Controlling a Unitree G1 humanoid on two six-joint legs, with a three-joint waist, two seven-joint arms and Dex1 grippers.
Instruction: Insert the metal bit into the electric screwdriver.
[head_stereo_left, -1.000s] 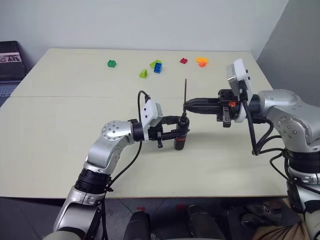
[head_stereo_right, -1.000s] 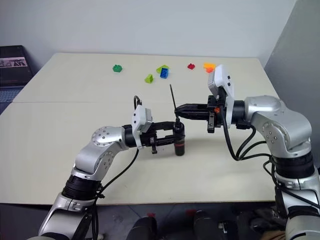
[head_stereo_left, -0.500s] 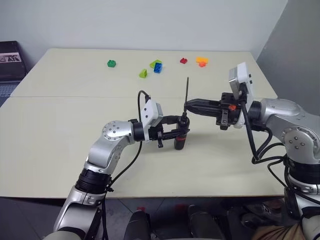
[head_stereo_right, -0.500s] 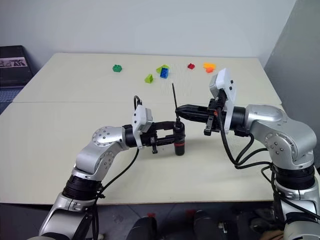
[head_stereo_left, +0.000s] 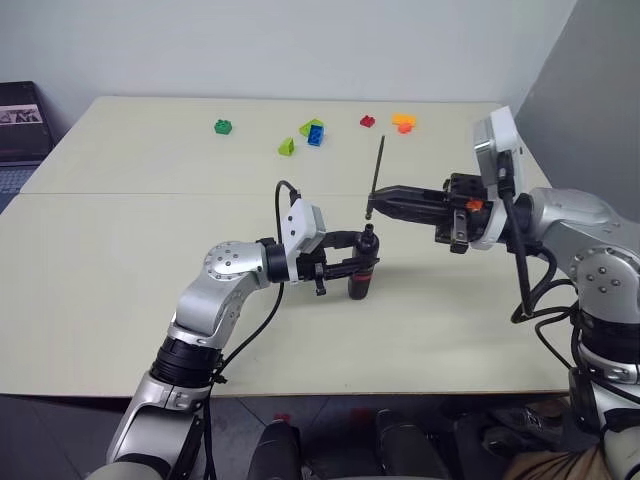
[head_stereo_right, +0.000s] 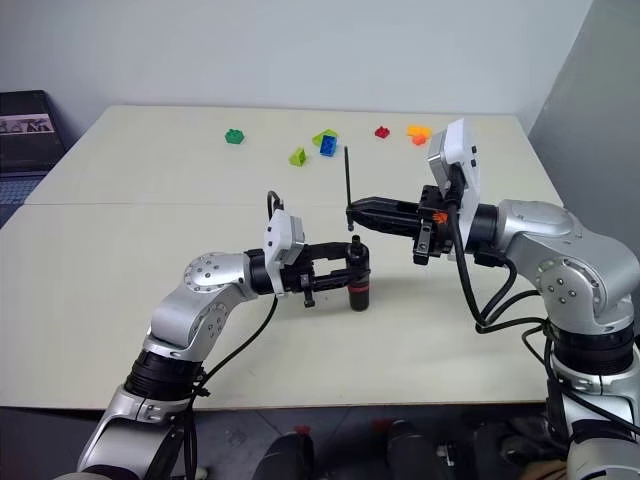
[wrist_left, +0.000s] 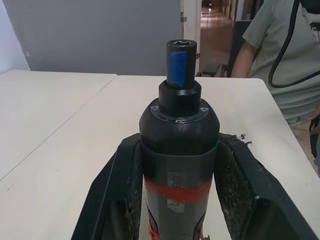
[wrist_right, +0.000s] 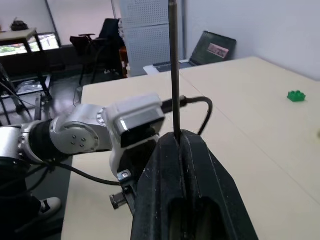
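The electric screwdriver (head_stereo_left: 359, 282), dark with a red band, is held upright over mid-table with its base clear of the top. My left gripper (head_stereo_left: 362, 262) is shut on its body from the left. In the left wrist view its narrow nose (wrist_left: 182, 64) carries a blue strip and points up between the two fingers (wrist_left: 124, 192). My right gripper (head_stereo_left: 372, 206) reaches in from the right and is shut on the metal bit (head_stereo_left: 378, 165), a thin dark rod. The bit (wrist_right: 173, 65) leans slightly, and its lower end hangs just above the nose, apart from it.
Small coloured bricks lie at the far side of the cream table (head_stereo_left: 120, 250): a green brick (head_stereo_left: 223, 127), a yellow-green and blue group (head_stereo_left: 312, 130), a red brick (head_stereo_left: 367, 121) and an orange one (head_stereo_left: 404, 122). A person (wrist_left: 280, 55) stands beyond the table's end. A dark device (head_stereo_left: 20, 120) sits off the left edge.
My right wrist has turned and lifted a little, so the bit now leans with its top to the right and its lower end sits slightly higher. The left gripper and screwdriver have kept still.
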